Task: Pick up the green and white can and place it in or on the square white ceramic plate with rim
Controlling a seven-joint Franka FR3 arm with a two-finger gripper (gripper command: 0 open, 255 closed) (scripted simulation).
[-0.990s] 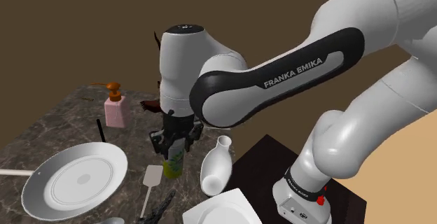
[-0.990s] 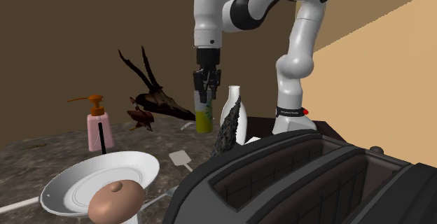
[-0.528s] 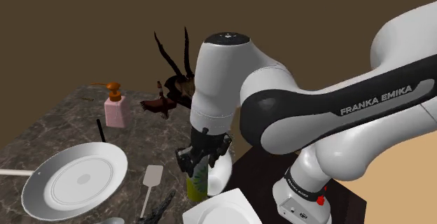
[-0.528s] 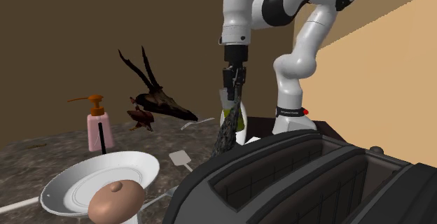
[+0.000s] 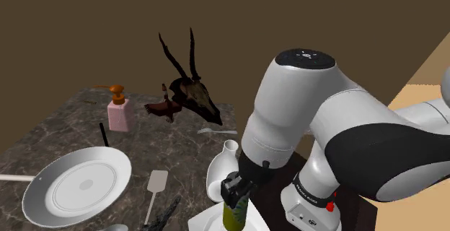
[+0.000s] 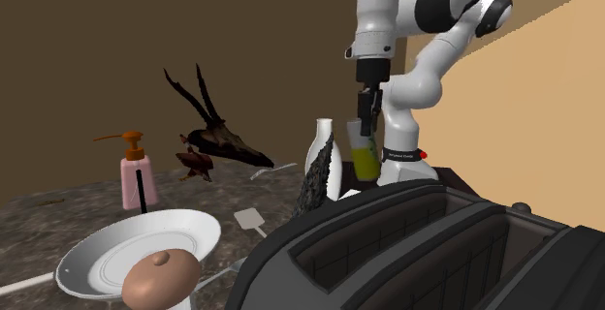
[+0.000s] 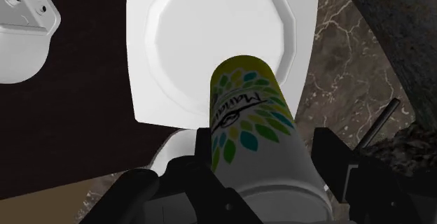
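Green and yellow leaf shapes cover the white can (image 7: 262,138). The black gripper (image 7: 266,170) pinches it, with one finger pressed on each side near its upper end. That tight squeeze is why the can hangs straight down and does not fall.

The can is up in the air over the square white plate (image 7: 182,40), with its yellow-green bottom end pointing at the plate. In the wrist view that end seems to sit over the plate's flat middle, a bit toward the rim on the gripper's side. I think that is good enough. A short drop there should land on the plate and not on the dark surface (image 7: 77,103) beside the plate.

In the shoulder view the can (image 5: 236,214) hangs under the gripper (image 5: 236,193), right above the square plate (image 5: 205,221). The white arm (image 5: 303,121) leans low over the plate. I cannot tell how much air there is between the can and the plate.

A tall white vase (image 5: 220,172) stands just beside the plate. So I think the can should come down straight and not swing that way. The round white plate (image 5: 76,186), the spatula (image 5: 155,186) and the pink soap bottle (image 5: 118,112) sit farther from the square plate, out of the way.

The carrying looks almost done. What comes next, I think, is to go down gently, open the fingers and let the can stand on the plate
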